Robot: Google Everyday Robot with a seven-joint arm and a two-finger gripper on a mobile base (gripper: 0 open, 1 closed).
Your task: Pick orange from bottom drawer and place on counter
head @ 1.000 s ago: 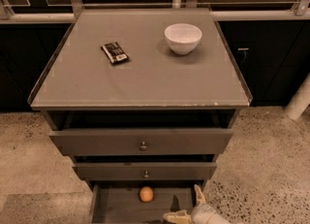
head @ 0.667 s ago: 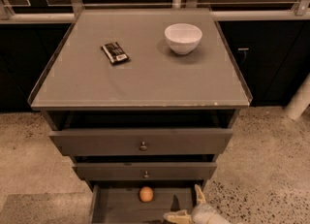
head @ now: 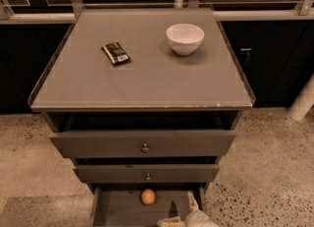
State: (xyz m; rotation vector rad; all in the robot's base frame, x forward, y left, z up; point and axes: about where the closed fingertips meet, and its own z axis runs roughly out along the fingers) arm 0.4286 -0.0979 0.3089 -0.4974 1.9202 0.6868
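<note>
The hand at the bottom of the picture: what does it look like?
Only a little of the hand shows, at the bottom edge by the open bottom drawer. It has a rounded white body and two pale yellowish fingers. No cables or markings show.

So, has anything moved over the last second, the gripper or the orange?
The gripper moved down a little; the orange stayed put. The gripper is at the front right of the open bottom drawer, apart from the orange, which lies on the drawer floor. The white bowl and dark packet sit on the counter as before.
</note>
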